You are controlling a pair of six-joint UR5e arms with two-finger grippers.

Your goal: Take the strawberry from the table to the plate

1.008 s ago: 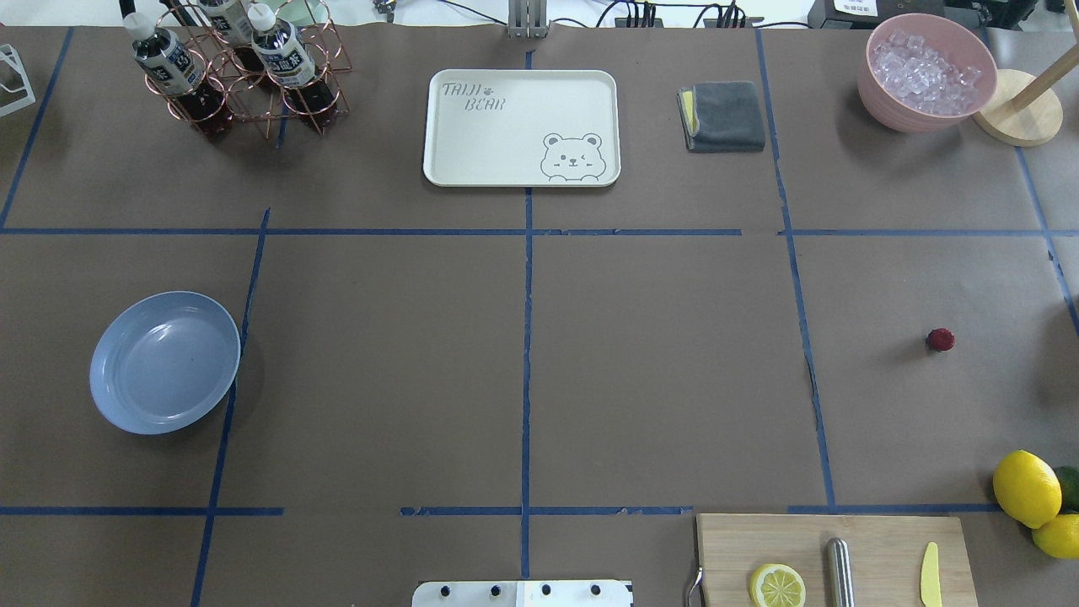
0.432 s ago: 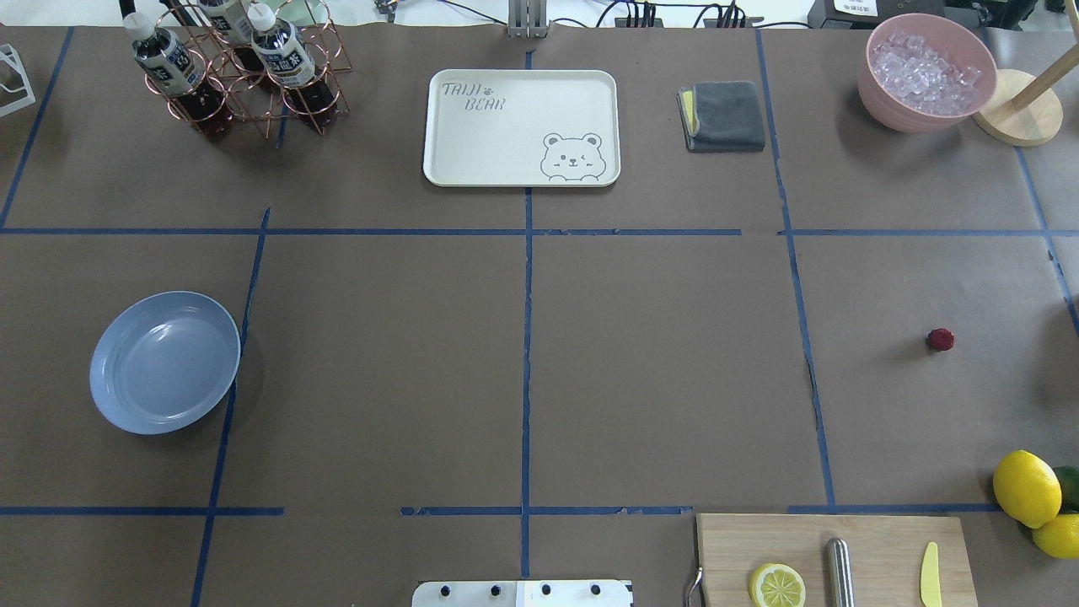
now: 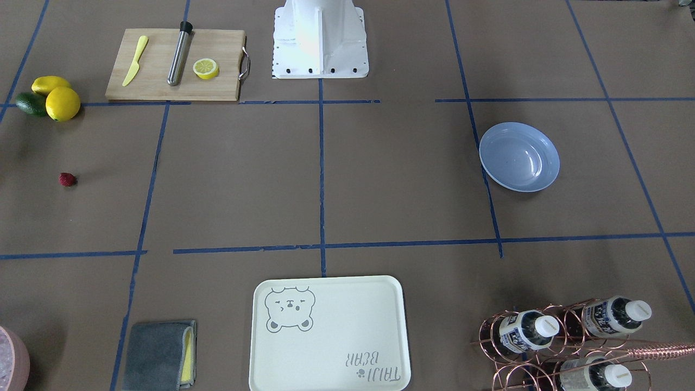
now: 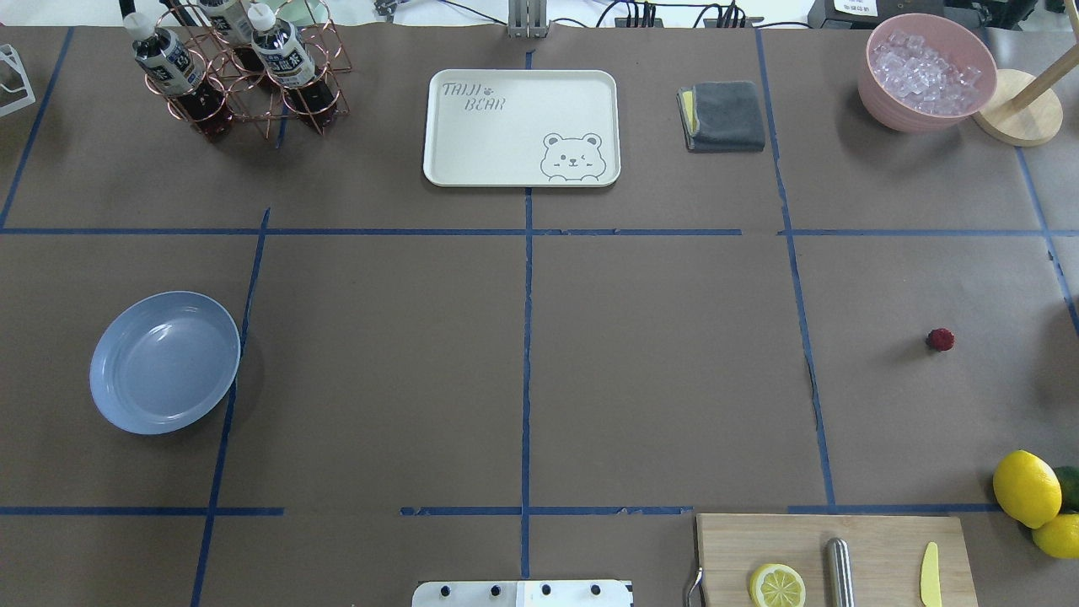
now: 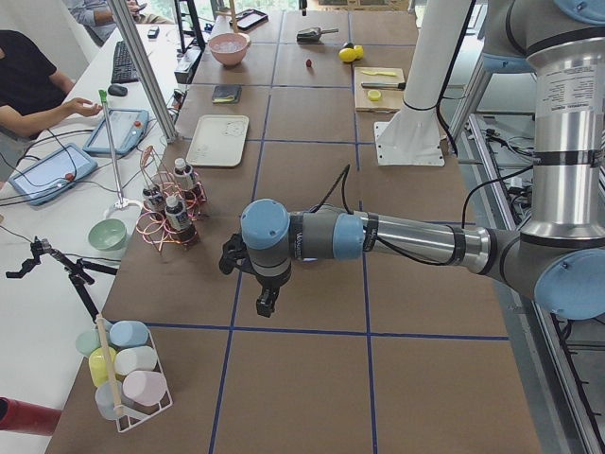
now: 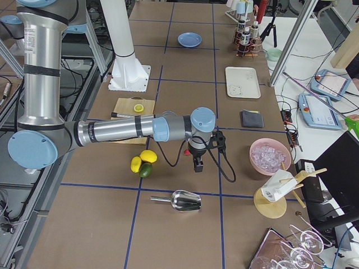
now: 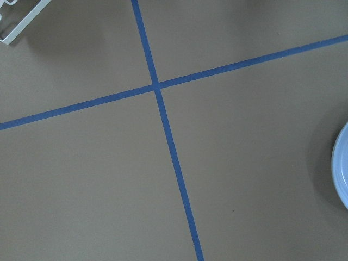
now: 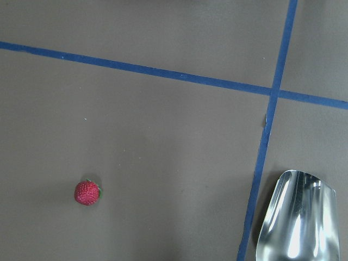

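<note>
Near the strawberry (image 4: 940, 340) lie lemons (image 4: 1026, 487) and a scoop (image 8: 296, 217); whether left gripper (image 5: 266, 306) or right gripper (image 6: 198, 166) gapes is unclear.

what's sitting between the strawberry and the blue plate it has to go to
Nothing visible. Between the strawberry and the plate lies only bare table with flat blue tape lines; the bear tray and the cutting board sit off that path.

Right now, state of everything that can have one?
strawberry: loose on the table, ungrasped
plate: upright, empty
tray: empty
pink bowl: filled with ice
bottles: capped
lemon half: cut face up
left end effector: cannot tell open or shut
right end effector: cannot tell
</note>
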